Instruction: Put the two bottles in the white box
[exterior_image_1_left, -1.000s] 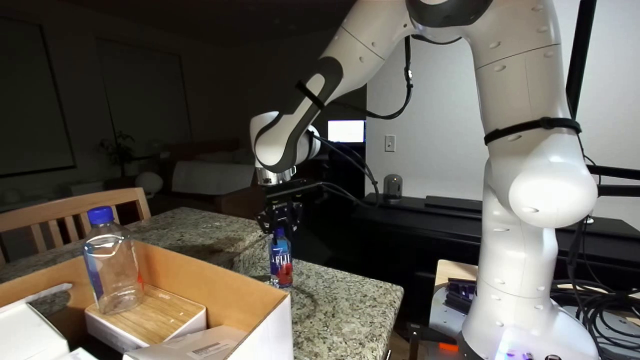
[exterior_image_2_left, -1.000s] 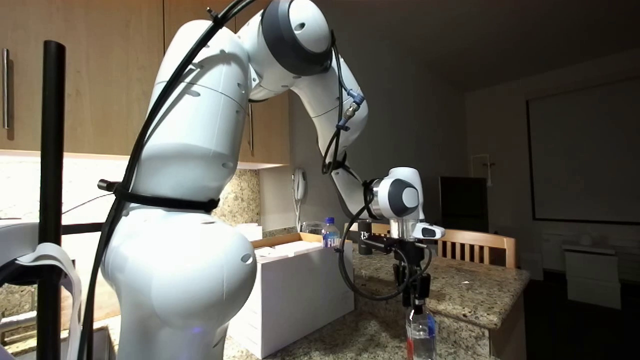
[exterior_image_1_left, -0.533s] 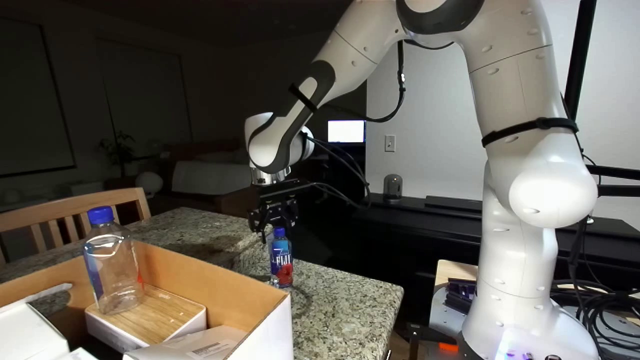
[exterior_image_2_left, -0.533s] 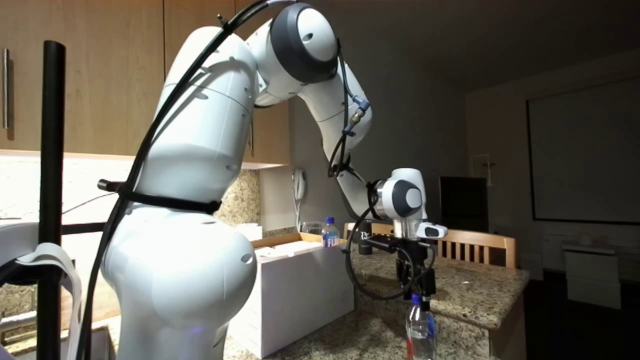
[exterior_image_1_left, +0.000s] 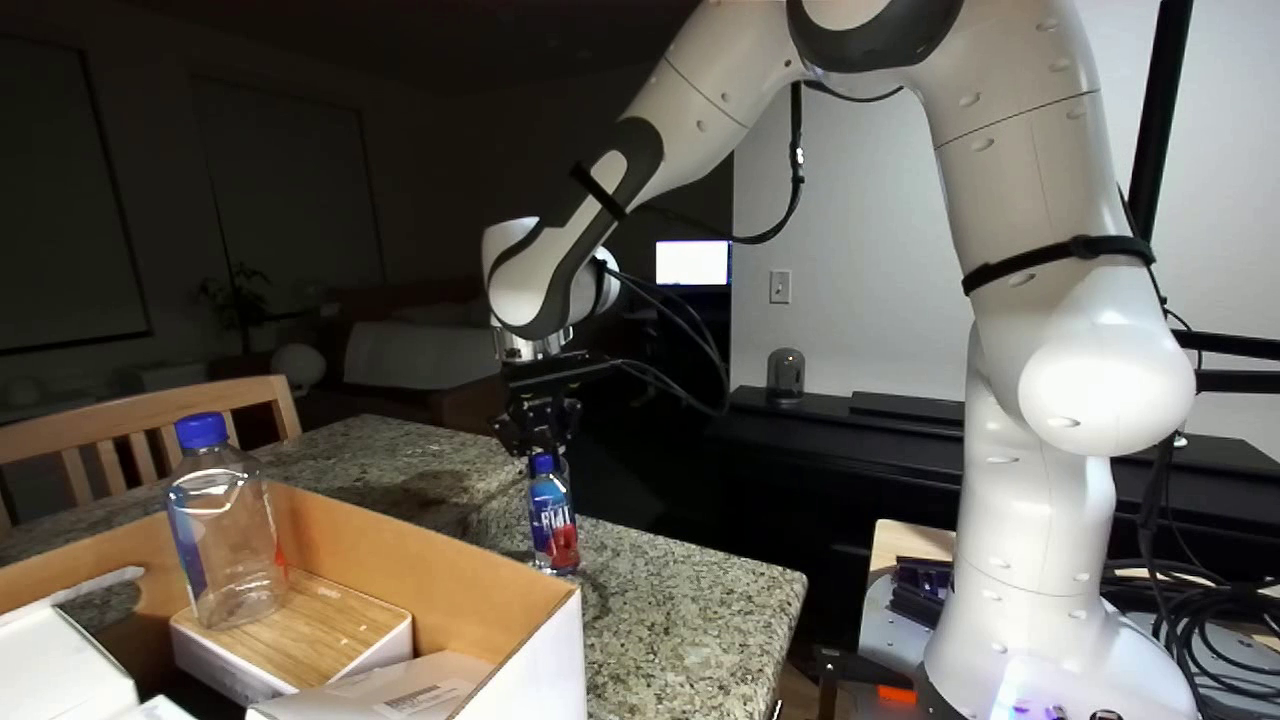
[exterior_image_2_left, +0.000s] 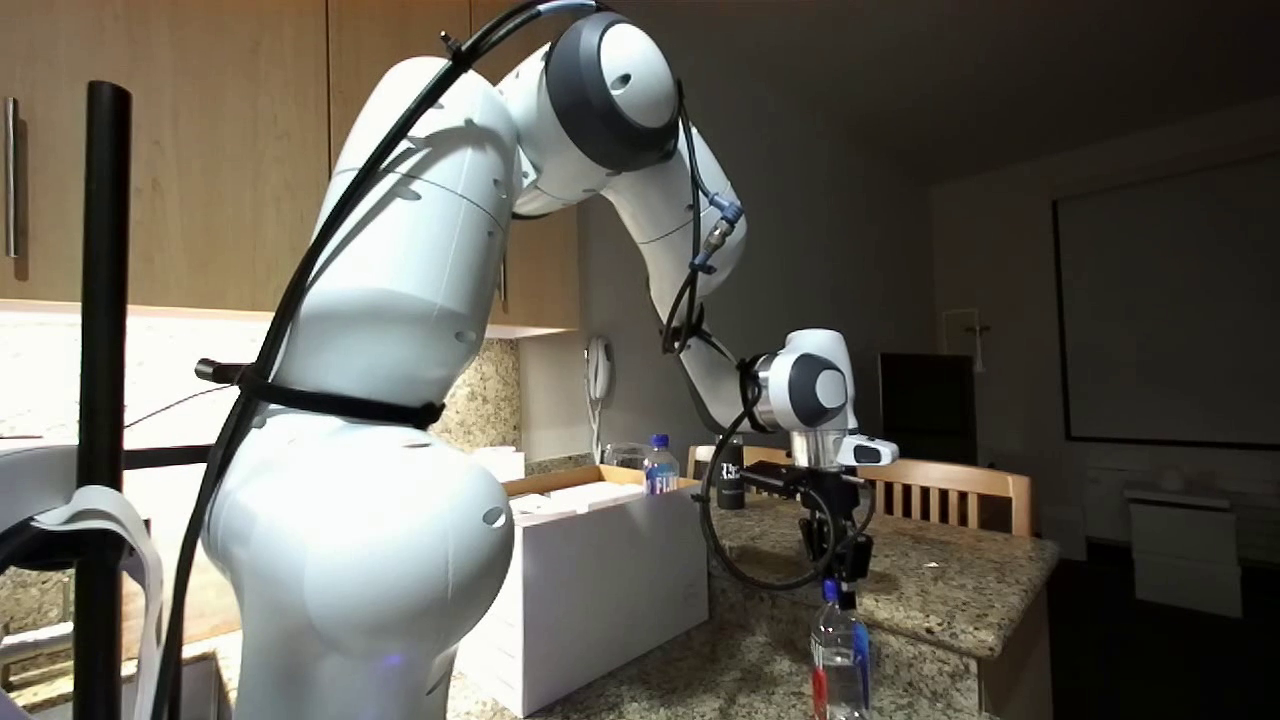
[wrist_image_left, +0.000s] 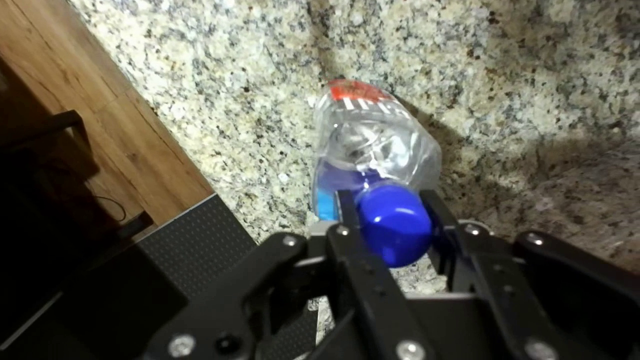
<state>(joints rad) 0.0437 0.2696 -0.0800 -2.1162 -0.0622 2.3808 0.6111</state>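
Observation:
The bottle with the blue-and-red label (exterior_image_1_left: 555, 525) stands on the granite counter, tilted with its blue cap leaning toward the box side. It also shows in an exterior view (exterior_image_2_left: 840, 670) and in the wrist view (wrist_image_left: 380, 135). My gripper (wrist_image_left: 391, 215) is above it, its two fingers against opposite sides of the blue cap. The plain-looking clear bottle (exterior_image_1_left: 225, 540) stands inside the white box (exterior_image_1_left: 430, 575), on a wood-topped block (exterior_image_1_left: 320, 640). The white outer face of the box (exterior_image_2_left: 610, 590) and the top of that bottle (exterior_image_2_left: 660, 470) also show in an exterior view.
The granite counter (exterior_image_1_left: 680, 610) ends in an edge near the robot base. White packages (exterior_image_1_left: 60, 660) lie in the box. A raised counter (exterior_image_2_left: 930, 590) with a dark cup (exterior_image_2_left: 731, 480) stands behind the gripper. A wooden chair (exterior_image_1_left: 150, 430) is beyond the box.
My gripper has risen and moved toward the box side, still at the bottle's cap. The bottle, upright half a second ago, now tilts, its cap shifted the same way.

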